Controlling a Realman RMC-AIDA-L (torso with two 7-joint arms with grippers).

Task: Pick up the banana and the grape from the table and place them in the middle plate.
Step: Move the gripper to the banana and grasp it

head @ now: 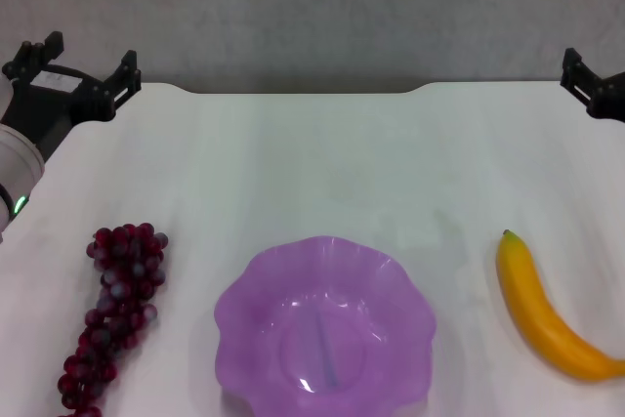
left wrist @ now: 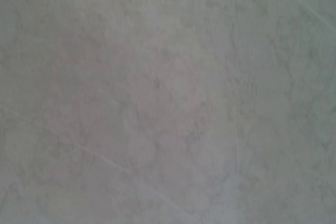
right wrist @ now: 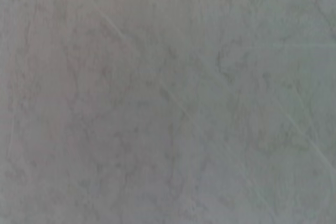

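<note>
In the head view the grape bunch (head: 115, 314), dark red-purple, lies on the white table (head: 312, 158) at the near left. The banana (head: 547, 314), yellow with a green tip, lies at the near right. The translucent purple plate (head: 325, 324) with a wavy rim sits between them and holds nothing. My left gripper (head: 86, 58) is open and empty at the far left, well behind the grapes. My right gripper (head: 594, 85) is at the far right edge, well behind the banana and partly cut off. Both wrist views show only a mottled grey surface.
A grey wall (head: 312, 7) rises behind the table. The table's far edge has a shallow notch (head: 303, 92) in the middle.
</note>
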